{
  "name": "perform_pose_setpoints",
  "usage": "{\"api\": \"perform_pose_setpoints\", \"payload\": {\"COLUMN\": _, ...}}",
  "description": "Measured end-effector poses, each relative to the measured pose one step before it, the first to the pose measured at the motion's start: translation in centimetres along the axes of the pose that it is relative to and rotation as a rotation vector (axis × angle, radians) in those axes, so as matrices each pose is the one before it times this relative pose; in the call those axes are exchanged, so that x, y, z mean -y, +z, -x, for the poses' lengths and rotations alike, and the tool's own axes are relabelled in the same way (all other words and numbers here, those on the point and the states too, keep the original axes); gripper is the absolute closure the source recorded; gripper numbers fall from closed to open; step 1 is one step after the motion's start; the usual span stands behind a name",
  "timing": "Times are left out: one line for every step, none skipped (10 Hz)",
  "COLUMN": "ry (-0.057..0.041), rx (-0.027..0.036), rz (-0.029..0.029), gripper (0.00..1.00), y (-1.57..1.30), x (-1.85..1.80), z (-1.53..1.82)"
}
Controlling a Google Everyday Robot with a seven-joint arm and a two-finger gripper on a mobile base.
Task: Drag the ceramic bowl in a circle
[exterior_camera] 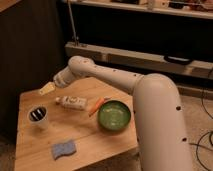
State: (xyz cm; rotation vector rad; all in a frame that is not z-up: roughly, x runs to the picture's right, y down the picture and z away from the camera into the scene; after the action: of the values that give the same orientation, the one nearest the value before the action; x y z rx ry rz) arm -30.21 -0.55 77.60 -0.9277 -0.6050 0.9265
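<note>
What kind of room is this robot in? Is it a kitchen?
Probably a lab or workshop, not a kitchen: dark metal shelving stands behind, cables lie on the floor, and the ceramic bowl sits on a wooden table. The gripper hangs above the table near the white cup, apart from the bowl.

Wooden table (85, 136). White cup (38, 116) with dark contents stands upright at left. White bottle (73, 102) lies on its side mid-table, with a thin orange object (96, 106) just right of it. Blue sponge (63, 149) lies near the front edge. Gripper (47, 89) hangs above the cup, left of the bottle.
</note>
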Motion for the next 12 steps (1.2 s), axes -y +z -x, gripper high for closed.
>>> {"api": "perform_pose_setpoints", "payload": {"ry": -0.00018, "rx": 0.00017, "rz": 0.00006, "gripper": 0.20, "y": -0.001, "x": -0.011, "z": 0.014}}
{"api": "perform_pose_setpoints", "payload": {"ry": 0.00016, "rx": -0.00008, "rz": -0.00011, "gripper": 0.20, "y": -0.005, "x": 0.011, "z": -0.010}}
{"api": "perform_pose_setpoints", "payload": {"ry": -0.00018, "rx": -0.00011, "rz": 0.00024, "gripper": 0.20, "y": 0.012, "x": -0.018, "z": 0.003}}
{"api": "perform_pose_setpoints", "payload": {"ry": 0.00014, "rx": -0.00006, "rz": -0.00010, "gripper": 0.20, "y": 0.002, "x": 0.012, "z": -0.007}}
{"api": "perform_pose_setpoints", "payload": {"ry": -0.00028, "rx": 0.00028, "rz": -0.00007, "gripper": 0.20, "y": -0.014, "x": -0.012, "z": 0.021}}
{"api": "perform_pose_setpoints", "payload": {"ry": 0.00011, "rx": -0.00041, "rz": 0.00021, "gripper": 0.20, "y": 0.026, "x": 0.000, "z": -0.020}}
{"api": "perform_pose_setpoints", "payload": {"ry": -0.00018, "rx": 0.00002, "rz": 0.00001, "gripper": 0.20, "y": -0.001, "x": -0.009, "z": 0.008}}
{"api": "perform_pose_setpoints", "payload": {"ry": 0.00009, "rx": 0.00051, "rz": -0.00013, "gripper": 0.20, "y": -0.019, "x": 0.009, "z": 0.043}}
{"api": "perform_pose_setpoints", "payload": {"ry": 0.00043, "rx": -0.00419, "rz": -0.00195, "gripper": 0.20, "y": -0.080, "x": 0.114, "z": 0.094}}
{"api": "perform_pose_setpoints", "payload": {"ry": 0.02255, "rx": -0.01307, "rz": -0.01071, "gripper": 0.20, "y": -0.644, "x": 0.387, "z": 0.130}}
{"api": "perform_pose_setpoints", "payload": {"ry": 0.02205, "rx": -0.00785, "rz": -0.01180, "gripper": 0.20, "y": -0.848, "x": 0.715, "z": -0.125}}
{"api": "perform_pose_setpoints", "payload": {"ry": 0.02704, "rx": -0.00841, "rz": -0.01452, "gripper": 0.20, "y": -1.346, "x": 0.883, "z": -0.407}}
